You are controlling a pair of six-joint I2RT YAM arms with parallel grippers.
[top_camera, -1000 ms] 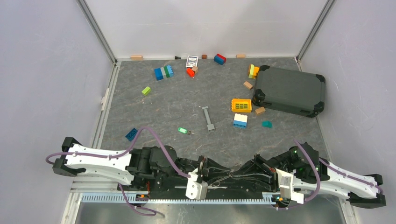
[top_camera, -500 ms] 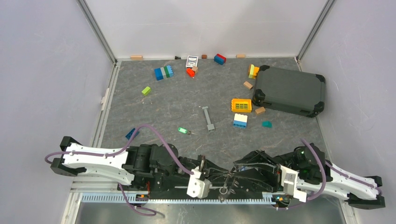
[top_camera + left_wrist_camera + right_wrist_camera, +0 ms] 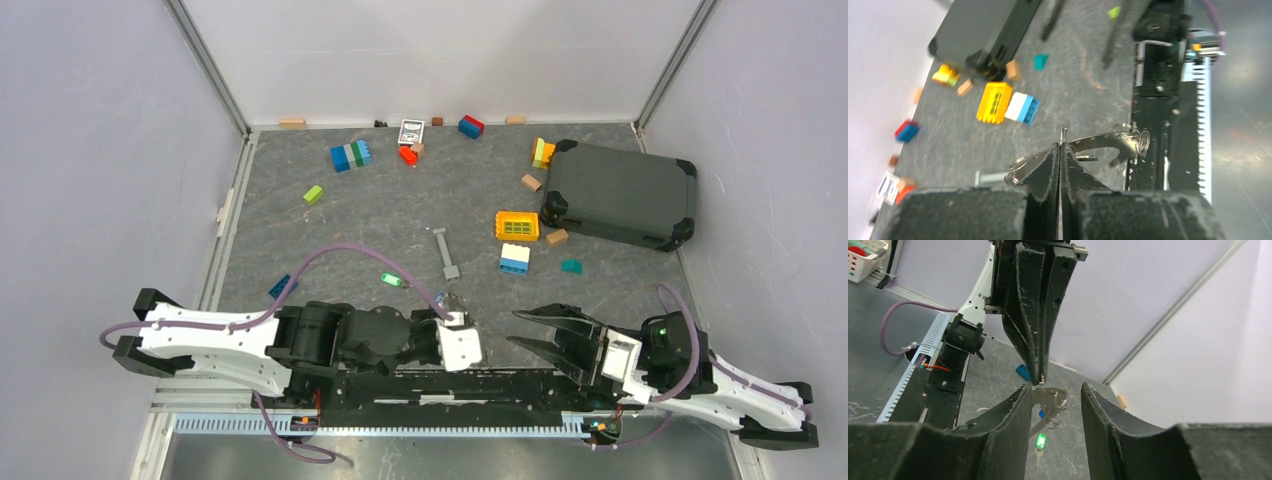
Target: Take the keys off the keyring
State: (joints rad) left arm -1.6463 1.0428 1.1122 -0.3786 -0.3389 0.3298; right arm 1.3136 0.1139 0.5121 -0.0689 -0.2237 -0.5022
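Bright, even light with soft shadows; left wrist view blurred.

Grey table [image 3: 330, 230] — scattered bricks [image 3: 350, 156], dark case [image 3: 620, 195], green-headed key [image 3: 390, 279], metal bar [image 3: 446, 253]

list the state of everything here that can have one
left pincer, shut on the key bunch
right pincer, open, holding nothing
key bunch, pinched by the left pincer, hanging in the air
green-headed key, off the bunch, lying flat on the table
dark case, closed, lying flat
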